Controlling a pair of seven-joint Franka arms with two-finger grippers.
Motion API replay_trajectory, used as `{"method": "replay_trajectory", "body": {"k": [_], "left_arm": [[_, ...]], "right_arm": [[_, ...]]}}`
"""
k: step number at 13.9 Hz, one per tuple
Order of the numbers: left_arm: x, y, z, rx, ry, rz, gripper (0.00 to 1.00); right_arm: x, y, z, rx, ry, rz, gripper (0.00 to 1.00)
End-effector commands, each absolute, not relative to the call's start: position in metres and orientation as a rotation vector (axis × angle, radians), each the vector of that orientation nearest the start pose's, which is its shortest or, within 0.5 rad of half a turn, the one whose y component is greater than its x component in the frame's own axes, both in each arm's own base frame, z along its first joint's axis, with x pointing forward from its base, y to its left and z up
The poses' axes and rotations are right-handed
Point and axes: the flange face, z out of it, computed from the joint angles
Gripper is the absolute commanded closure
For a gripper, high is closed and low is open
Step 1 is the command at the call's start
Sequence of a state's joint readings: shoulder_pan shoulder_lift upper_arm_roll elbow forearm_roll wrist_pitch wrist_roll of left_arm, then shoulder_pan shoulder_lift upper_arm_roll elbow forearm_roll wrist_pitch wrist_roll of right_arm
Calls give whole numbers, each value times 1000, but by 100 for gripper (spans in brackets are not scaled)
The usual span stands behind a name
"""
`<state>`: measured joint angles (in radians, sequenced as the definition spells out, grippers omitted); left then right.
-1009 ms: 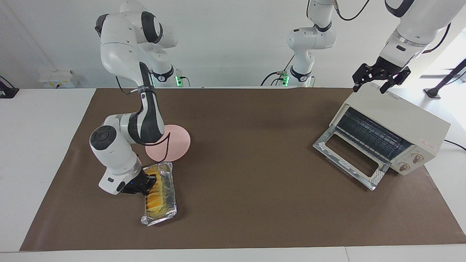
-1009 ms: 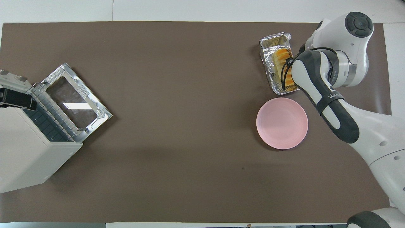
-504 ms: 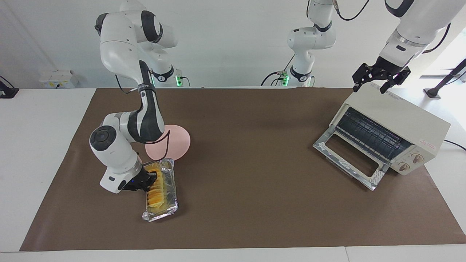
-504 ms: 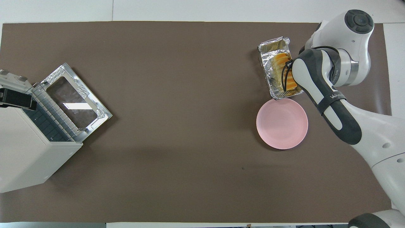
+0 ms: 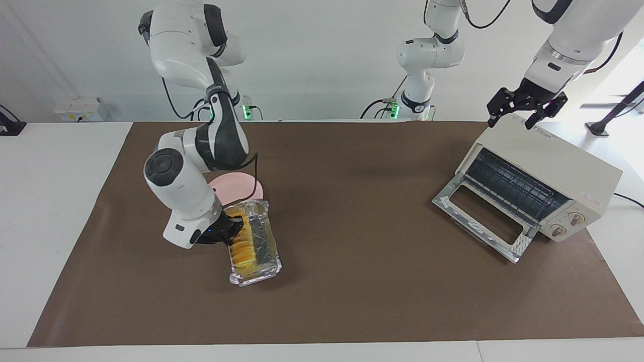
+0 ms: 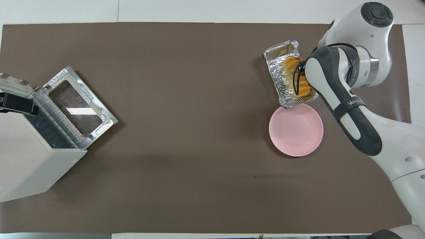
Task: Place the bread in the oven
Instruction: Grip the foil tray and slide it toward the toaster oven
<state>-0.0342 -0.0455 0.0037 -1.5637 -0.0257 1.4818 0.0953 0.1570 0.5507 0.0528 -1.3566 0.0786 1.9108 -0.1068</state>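
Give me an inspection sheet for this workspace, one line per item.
Surface: white table under a brown mat.
Job's things: bread lying in a foil tray; oven at the left arm's end, its door folded down open, rack showing.
Clutter: pink plate, nothing on it, partly overlapped by the tray.
Grippers: right tool at the tray's rim beside the bread, grip unclear; left tool open over the oven's top, waiting.
Cables: black cable looped along the right arm; oven cord on the table.
Surroundings: white wall; a third arm and a small box near it.
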Motion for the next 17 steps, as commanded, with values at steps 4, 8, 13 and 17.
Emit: {"method": "replay_trajectory", "body": {"k": [4,8,13,17], "left_arm": [[524,-18,645,-3169,198,59,0],[524,-18,645,-3169,198,59,0],[524,-18,644,-3169,198,62,0],[524,-18,645,-3169,198,59,0]], "right_arm": [[644,318,427,-2997,-76,-37,100],[610,391,408,-2940,16,-38,100],[580,424,366,-2933,-46,-60,100],[569,418,342,-2926,-44,-97,100]]}}
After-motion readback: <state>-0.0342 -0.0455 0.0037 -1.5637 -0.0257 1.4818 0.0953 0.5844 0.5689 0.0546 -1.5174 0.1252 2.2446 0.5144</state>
